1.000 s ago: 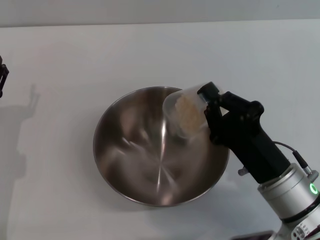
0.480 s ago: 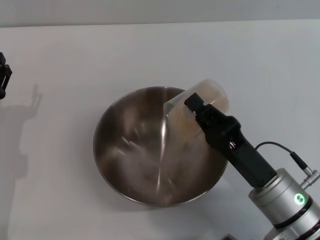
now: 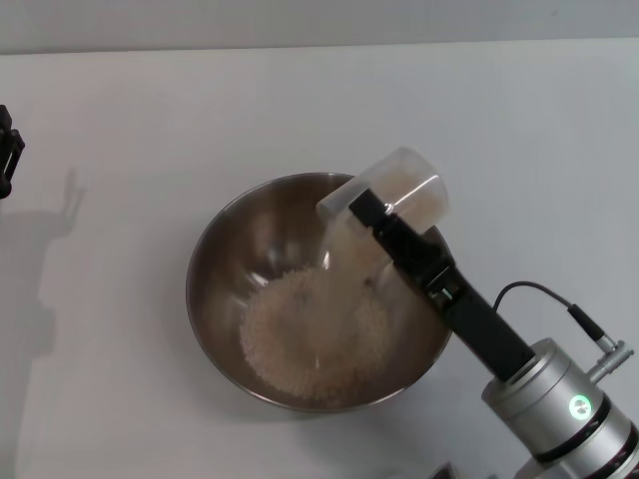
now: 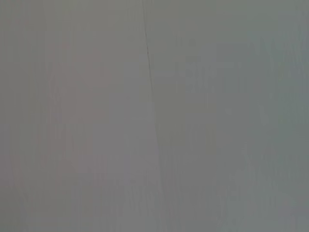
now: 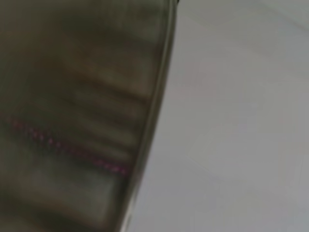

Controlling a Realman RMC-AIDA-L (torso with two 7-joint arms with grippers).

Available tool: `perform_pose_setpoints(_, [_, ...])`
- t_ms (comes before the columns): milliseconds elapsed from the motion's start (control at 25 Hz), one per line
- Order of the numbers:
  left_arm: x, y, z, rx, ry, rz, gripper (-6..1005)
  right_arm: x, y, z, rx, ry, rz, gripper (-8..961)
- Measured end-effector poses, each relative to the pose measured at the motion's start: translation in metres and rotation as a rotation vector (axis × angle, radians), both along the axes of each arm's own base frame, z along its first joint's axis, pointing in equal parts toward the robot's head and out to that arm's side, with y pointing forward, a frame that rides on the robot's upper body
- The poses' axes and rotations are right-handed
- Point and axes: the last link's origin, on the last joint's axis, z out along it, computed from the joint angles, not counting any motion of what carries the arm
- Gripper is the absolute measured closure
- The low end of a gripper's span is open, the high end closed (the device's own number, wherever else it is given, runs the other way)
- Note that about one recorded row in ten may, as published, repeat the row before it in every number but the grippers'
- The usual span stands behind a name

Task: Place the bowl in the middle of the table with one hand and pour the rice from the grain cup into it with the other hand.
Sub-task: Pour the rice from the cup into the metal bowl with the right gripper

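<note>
The steel bowl (image 3: 225, 269) sits in the middle of the white table (image 3: 120, 120). A pale heap of rice (image 3: 310, 339) lies in its bottom. My right gripper (image 3: 377, 218) is shut on the clear grain cup (image 3: 399, 185), which is tipped mouth-down over the bowl's far right rim, with a thin stream of rice falling from it. The right wrist view shows the bowl's wall and rim (image 5: 159, 96) close up against the table. My left gripper (image 3: 6, 150) is parked at the far left edge of the head view.
The white table (image 4: 154, 116) fills the left wrist view. The right arm's silver wrist (image 3: 559, 419) and its cable (image 3: 539, 291) reach in from the lower right.
The right gripper has rolled the grain cup further over the bowl. Some of the rice has left the cup and now lies heaped in the bowl. The left arm has not moved.
</note>
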Motion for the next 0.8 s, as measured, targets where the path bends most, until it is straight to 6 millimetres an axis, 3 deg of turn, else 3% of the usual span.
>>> perform_pose_setpoints(800, [0.001, 0.000, -0.001, -0.002, -0.001, -0.004, 152, -0.006, -0.008, -0.014, 0.177, -0.312, 0.146, 948])
